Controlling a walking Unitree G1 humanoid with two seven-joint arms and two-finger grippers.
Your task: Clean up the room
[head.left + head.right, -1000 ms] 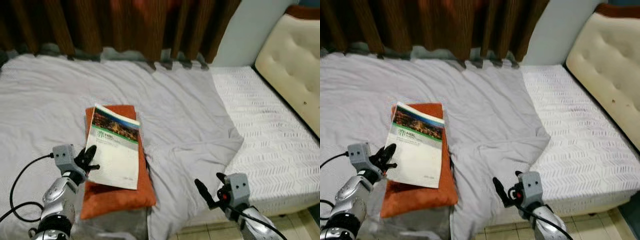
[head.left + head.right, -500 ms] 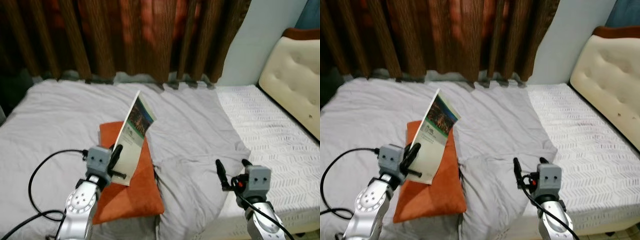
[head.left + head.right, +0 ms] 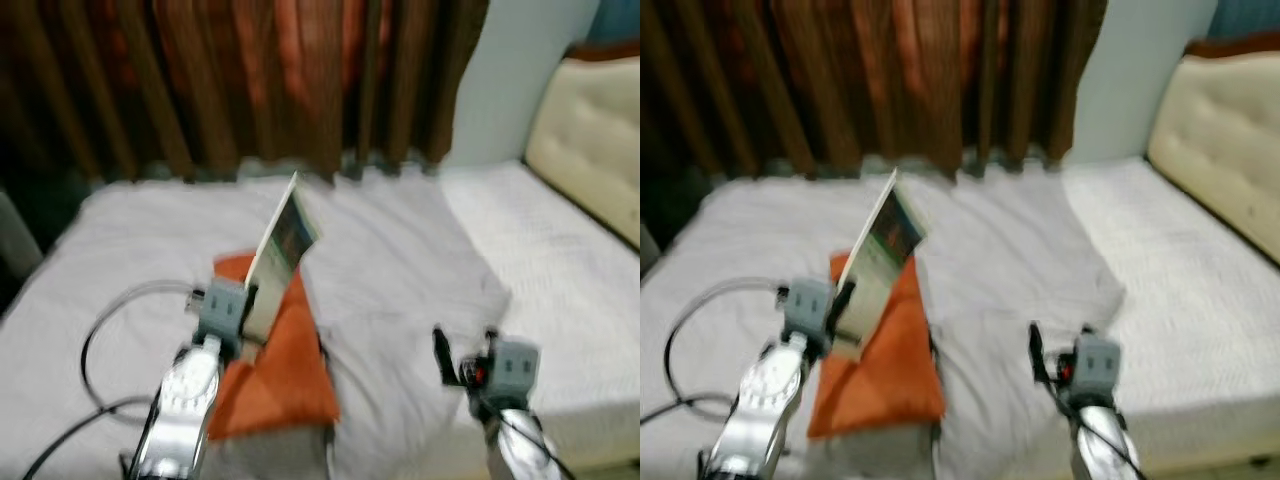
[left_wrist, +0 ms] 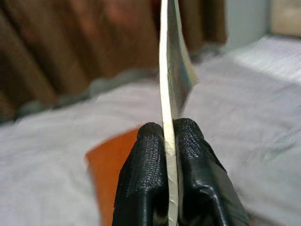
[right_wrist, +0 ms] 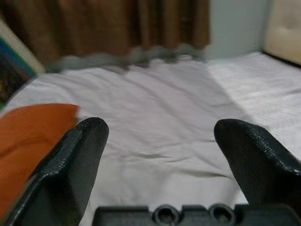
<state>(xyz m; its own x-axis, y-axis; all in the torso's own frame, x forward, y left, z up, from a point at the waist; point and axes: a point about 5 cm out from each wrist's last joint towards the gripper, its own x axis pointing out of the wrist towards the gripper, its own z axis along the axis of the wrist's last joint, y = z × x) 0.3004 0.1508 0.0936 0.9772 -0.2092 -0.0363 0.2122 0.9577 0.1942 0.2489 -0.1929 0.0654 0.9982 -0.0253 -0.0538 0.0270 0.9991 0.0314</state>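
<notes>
Booklet (image 3: 280, 250) stands tilted, pinched by the left claw (image 4: 168, 141) above the orange cushion (image 3: 285, 375); right claw (image 5: 164, 155) spread.

Brown curtains (image 3: 250, 80) hang behind the bed, beside a cream headboard (image 3: 590, 130).

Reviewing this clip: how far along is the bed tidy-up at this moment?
Done: the booklet is lifted off the orange cushion, tilted up on edge. In hand: the left pincer is clamped on the booklet's lower edge. Left: the booklet is not yet put anywhere, the cushion lies on the rumpled grey bedspread, and the right pincer hangs open and empty above the bed's near edge.
</notes>
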